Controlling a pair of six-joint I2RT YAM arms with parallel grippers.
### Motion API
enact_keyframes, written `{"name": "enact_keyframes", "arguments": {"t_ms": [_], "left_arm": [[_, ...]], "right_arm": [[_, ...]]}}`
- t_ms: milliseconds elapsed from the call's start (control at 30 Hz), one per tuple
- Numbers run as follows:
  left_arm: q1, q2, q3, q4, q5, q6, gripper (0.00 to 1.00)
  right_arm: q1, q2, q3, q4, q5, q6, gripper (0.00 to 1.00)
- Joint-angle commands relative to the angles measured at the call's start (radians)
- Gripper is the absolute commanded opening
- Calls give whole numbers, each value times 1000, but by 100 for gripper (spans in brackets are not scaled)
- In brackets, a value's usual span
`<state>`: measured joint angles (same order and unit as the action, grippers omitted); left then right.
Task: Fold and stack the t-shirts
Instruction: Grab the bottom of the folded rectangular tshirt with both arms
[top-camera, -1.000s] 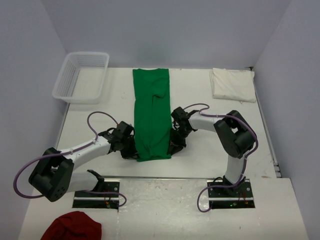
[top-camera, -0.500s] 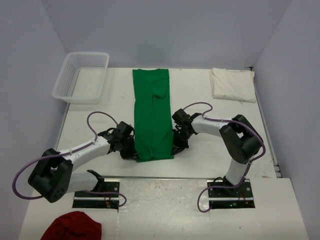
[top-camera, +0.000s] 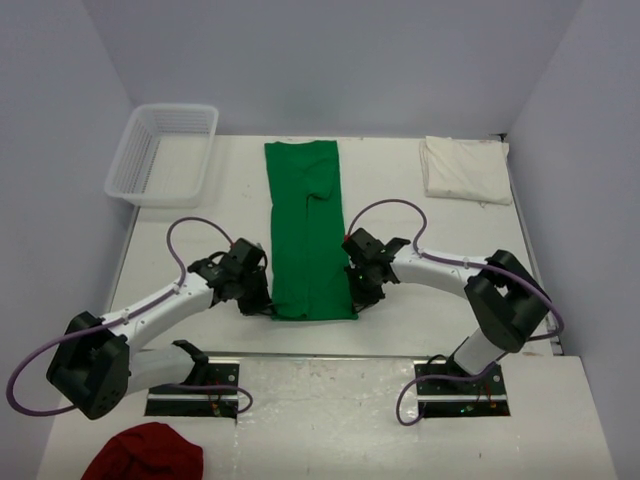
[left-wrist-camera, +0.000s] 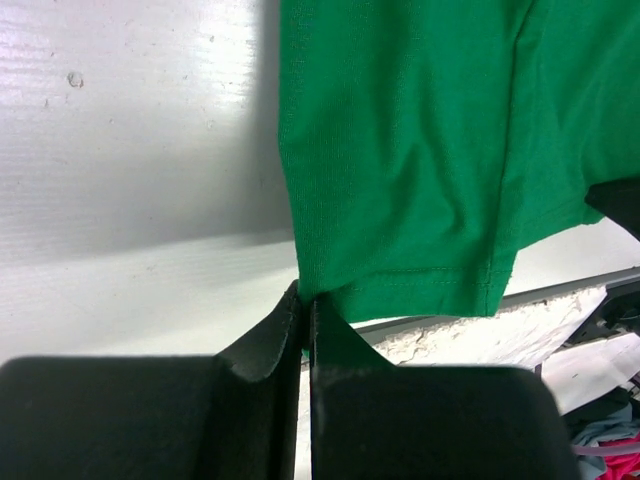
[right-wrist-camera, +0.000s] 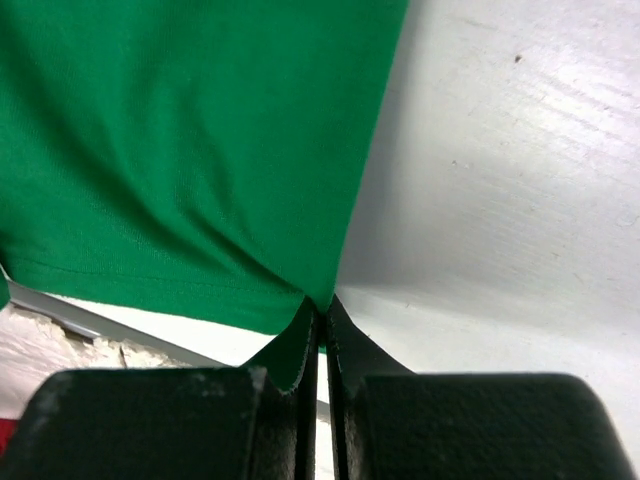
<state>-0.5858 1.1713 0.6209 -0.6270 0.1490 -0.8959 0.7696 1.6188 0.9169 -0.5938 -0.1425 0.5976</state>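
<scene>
My left gripper (left-wrist-camera: 306, 305) is closed tight on the near left corner of the green shirt (top-camera: 308, 230). My right gripper (right-wrist-camera: 320, 305) pinches its near right corner. The shirt lies as a long folded strip down the middle of the tabletop (top-camera: 200, 240). The cream shirt (top-camera: 463, 168) sits folded at the far right corner.

text: none legible | labels: none | brands: none | numbers: none

Robot lab: plain partition walls (top-camera: 330, 70) enclose a white worktable (top-camera: 240, 190)
</scene>
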Motion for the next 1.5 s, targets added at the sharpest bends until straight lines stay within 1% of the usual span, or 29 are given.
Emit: {"name": "enact_keyframes", "arguments": {"t_ms": [0,167,433,600,767,867,967,1033,1067,1100,1167,1333,1400,1467], "left_arm": [[-5,-30,2,-115,-72,31,0],[-19,-93,-42,-148,-65,8,0],[-28,-145,-53,-200,-46,0,0],[-43,-163,-15,-247,-22,-6,0],[-97,-174,89,-341,-117,-26,0],[-101,-176,134,-347,-138,-21,0],[-103,-148,199,-347,-144,-3,0],[-105,-104,244,-353,-189,18,0],[-105,-60,293,-368,-201,44,0],[-103,-38,318,-382,-227,52,0],[-103,3,365,-405,-235,69,0],[-97,30,395,-361,-232,78,0],[-85,77,408,-349,-229,107,0],[-71,138,456,-343,-232,152,0]], "right_arm": [[0,-49,-29,-34,52,-71,0],[34,-94,-16,-72,41,-44,0],[66,-112,-21,-116,15,-18,0],[112,-152,-18,-150,46,-1,0],[152,-209,-10,-198,95,19,0],[154,-230,3,-224,109,19,0],[154,-234,45,-261,136,5,0],[154,-226,97,-294,141,-8,0],[154,-212,118,-307,156,-15,0],[152,-202,161,-331,161,-19,0],[152,-159,229,-374,182,-27,0],[134,-100,319,-416,233,-24,0],[114,-61,367,-431,250,-38,0],[76,-31,424,-439,251,-56,0]]}}
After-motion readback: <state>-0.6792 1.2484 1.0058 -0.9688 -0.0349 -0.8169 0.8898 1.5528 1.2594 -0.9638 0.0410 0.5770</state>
